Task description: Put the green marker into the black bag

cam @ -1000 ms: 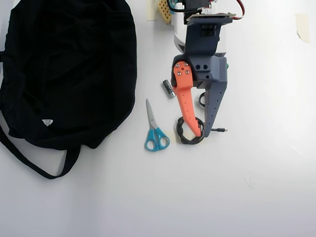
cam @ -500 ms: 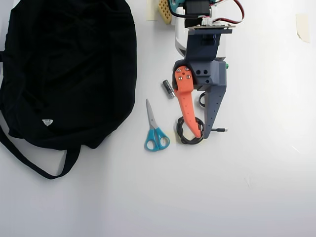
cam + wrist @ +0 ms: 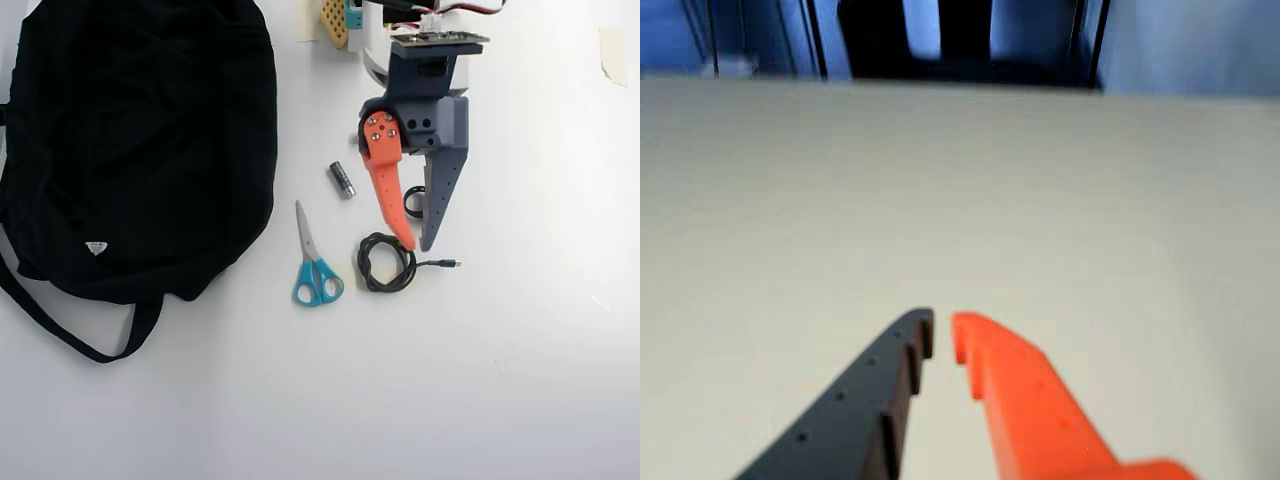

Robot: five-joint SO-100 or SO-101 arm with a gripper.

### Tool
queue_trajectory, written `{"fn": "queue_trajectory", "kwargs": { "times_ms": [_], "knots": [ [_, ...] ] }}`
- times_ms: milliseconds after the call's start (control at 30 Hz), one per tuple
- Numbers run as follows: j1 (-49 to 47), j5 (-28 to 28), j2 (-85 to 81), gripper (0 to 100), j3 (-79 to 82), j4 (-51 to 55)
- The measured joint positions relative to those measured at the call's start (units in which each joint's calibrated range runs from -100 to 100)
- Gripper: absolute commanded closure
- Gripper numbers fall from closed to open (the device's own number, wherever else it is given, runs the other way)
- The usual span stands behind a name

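Note:
The black bag (image 3: 140, 140) fills the left of the overhead view, its strap looping down to the lower left. The green marker is hidden; no part of it shows in either view. My gripper (image 3: 418, 245) points down the overhead view, right of centre, its orange and grey fingers almost touching with nothing between them. Its tips hang high above the table, near the edge of a coiled black cable (image 3: 385, 268) in the overhead view. The wrist view shows the gripper (image 3: 942, 325) over bare pale table, with only a thin gap between the tips.
Blue-handled scissors (image 3: 315, 265) lie between the bag and the cable. A short grey metal cylinder (image 3: 342, 180) rests left of the orange finger. The arm's base stands at the top centre. A tape scrap (image 3: 612, 55) sticks at the top right.
The gripper has drawn back toward the arm's base, so its tips now sit above the cable coil instead of over it. Nothing else has moved.

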Motion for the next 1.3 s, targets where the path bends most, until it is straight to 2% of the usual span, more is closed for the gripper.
{"fn": "queue_trajectory", "kwargs": {
  "times_ms": [300,700,967,1300],
  "knots": [
    [-0.07,0.00,-2.82,98,0.00,18.89],
    [-3.31,-0.05,-5.48,98,0.00,37.87],
    [-4.04,-0.29,-5.48,98,0.00,45.34],
    [-6.10,-3.91,-5.81,98,2.91,50.15]
  ]
}}
